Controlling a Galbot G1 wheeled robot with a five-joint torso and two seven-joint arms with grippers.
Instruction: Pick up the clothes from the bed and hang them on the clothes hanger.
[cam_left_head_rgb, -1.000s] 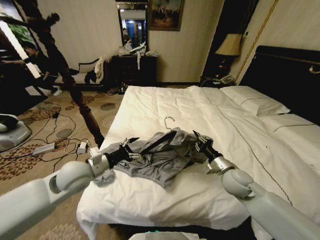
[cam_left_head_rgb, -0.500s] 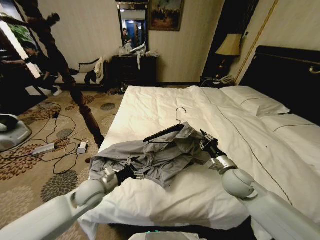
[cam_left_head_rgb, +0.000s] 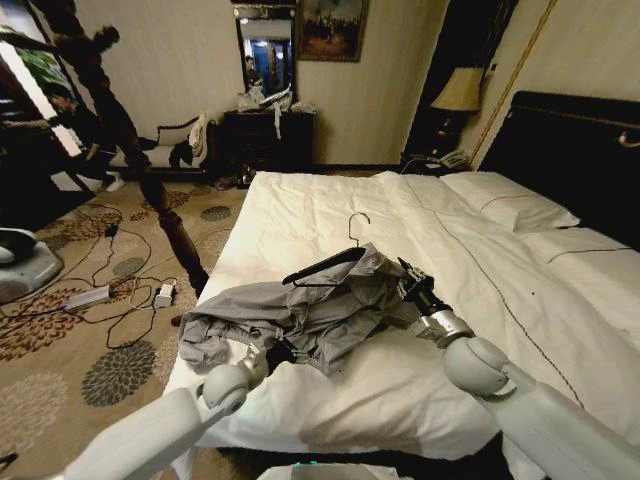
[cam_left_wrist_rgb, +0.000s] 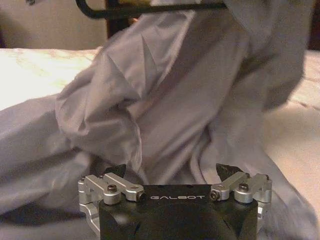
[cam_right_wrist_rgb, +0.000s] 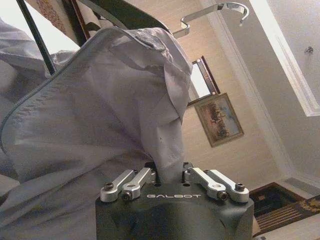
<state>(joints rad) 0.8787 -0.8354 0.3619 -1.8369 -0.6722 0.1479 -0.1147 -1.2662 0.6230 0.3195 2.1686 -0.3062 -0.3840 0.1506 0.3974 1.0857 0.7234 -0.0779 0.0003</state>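
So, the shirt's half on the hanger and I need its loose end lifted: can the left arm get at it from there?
Probably yes: the left gripper sits open right at the shirt, nothing between them, while the right gripper pinches its far side.

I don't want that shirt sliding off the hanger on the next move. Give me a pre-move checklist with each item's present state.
1. Right gripper holds the shirt: ok, fingers shut on a fold of fabric.
2. Left gripper free of the cloth: ok, fingers open, close before the shirt near the bed's edge.
3. Hanger inside the shirt: cannot tell; one dark end sticks out bare, the other is under fabric.
4. Hook free: ok, it stands up clear of the cloth.
5. Shirt fully lifted: not ok, most of it lies crumpled on the duvet.
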